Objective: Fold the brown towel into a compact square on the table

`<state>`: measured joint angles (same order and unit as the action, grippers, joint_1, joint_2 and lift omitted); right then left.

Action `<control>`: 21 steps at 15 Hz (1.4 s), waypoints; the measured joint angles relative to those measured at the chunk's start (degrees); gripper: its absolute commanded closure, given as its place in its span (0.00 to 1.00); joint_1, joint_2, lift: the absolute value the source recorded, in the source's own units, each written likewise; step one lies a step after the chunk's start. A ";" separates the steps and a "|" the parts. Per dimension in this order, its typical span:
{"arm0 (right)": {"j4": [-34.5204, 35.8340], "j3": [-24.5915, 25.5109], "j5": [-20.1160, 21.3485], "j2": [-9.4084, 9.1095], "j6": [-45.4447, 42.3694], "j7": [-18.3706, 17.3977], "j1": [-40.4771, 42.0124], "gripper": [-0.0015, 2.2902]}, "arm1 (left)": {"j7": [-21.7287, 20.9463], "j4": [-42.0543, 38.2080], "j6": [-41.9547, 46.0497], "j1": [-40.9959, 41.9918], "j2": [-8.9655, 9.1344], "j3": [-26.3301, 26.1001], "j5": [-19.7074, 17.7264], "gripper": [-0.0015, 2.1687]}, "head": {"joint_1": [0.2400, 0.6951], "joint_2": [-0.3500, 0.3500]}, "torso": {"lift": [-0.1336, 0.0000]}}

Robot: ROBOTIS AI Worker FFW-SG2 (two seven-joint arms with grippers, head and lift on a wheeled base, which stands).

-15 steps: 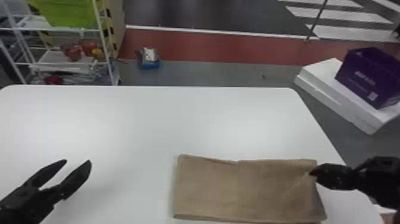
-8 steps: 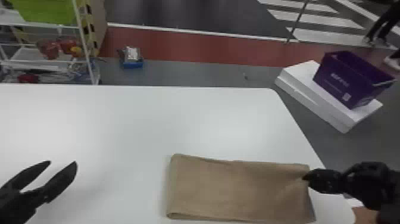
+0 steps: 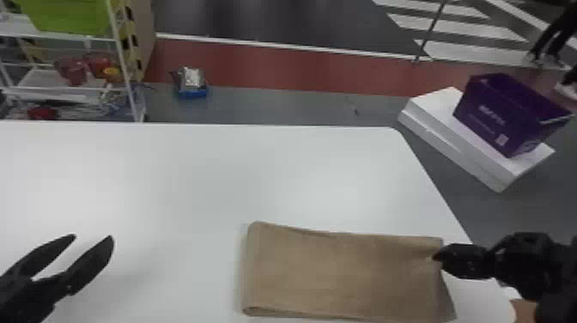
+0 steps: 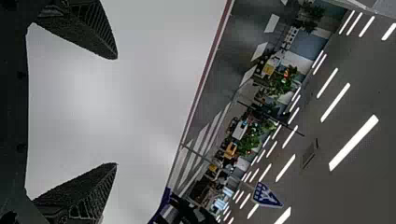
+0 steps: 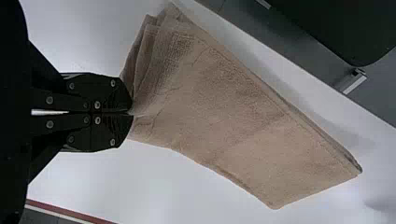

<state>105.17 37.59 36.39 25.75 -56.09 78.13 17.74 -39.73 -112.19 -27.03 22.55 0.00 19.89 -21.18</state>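
Observation:
The brown towel (image 3: 343, 275) lies folded into a wide rectangle near the table's front right. At its right edge, in the head view, is my right gripper (image 3: 437, 258). In the right wrist view that gripper (image 5: 132, 113) is shut on the short end of the towel (image 5: 233, 116), where creases and stacked layers fan out from the fingertips. My left gripper (image 3: 93, 239) stands open over the table's left part, well apart from the towel; the left wrist view has the same gripper (image 4: 116, 111) with a wide gap and nothing between its fingers.
The white table (image 3: 206, 180) ends at a right edge close to the right arm. Beyond it a purple basket (image 3: 502, 116) sits on white boxes (image 3: 446, 129) on the floor. A wire shelf (image 3: 64, 38) stands behind the table at the left.
The head view has shifted so the table, towel and both arms appear slightly farther left than a second ago. The right gripper stays at the towel's right edge, and the left one remains open.

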 measured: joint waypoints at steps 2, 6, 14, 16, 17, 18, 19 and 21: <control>-1.12 0.24 1.27 -0.03 -0.49 0.00 0.53 0.57 | 0.00 0.62 0.01 -0.32 0.00 -0.29 0.04 0.03 | 1.00 0.17 | 0.00; -3.16 -0.64 4.39 -0.03 -2.26 0.00 0.28 0.57 | -0.04 1.14 0.12 -0.41 0.00 -0.80 0.17 0.03 | 1.00 0.15 | 0.00; -5.06 -1.19 4.80 0.08 -1.85 0.00 -4.78 0.57 | 0.00 1.52 0.18 -0.47 0.00 -1.08 0.18 0.03 | 1.00 0.16 | 0.00; -6.30 -1.60 6.47 0.17 -2.19 0.00 -5.10 0.57 | 0.00 1.69 0.18 -0.51 0.00 -1.08 0.18 0.03 | 1.00 0.15 | 0.00; -6.88 -1.77 7.26 0.22 -2.26 0.00 -5.31 0.56 | 0.00 1.87 0.18 -0.59 0.00 -1.08 0.18 0.03 | 1.00 0.14 | 0.00; -7.60 -2.06 8.25 0.25 -2.30 0.00 -5.72 0.55 | -0.03 2.07 0.18 -0.71 0.00 -1.08 0.18 0.03 | 1.00 0.14 | 0.00; -8.22 -2.41 8.98 0.27 -2.30 0.00 -6.12 0.41 | -0.08 2.19 0.19 -0.78 0.00 -1.12 0.18 0.03 | 1.00 0.14 | 0.00; -8.75 -2.79 9.55 0.27 -1.83 0.00 -6.69 0.09 | -0.09 2.24 0.23 -0.82 0.00 -1.21 0.18 0.03 | 1.00 0.13 | 0.00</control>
<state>96.41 34.80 45.94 26.03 -57.92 78.13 11.05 -39.81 -109.95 -26.80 21.73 0.00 18.68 -21.00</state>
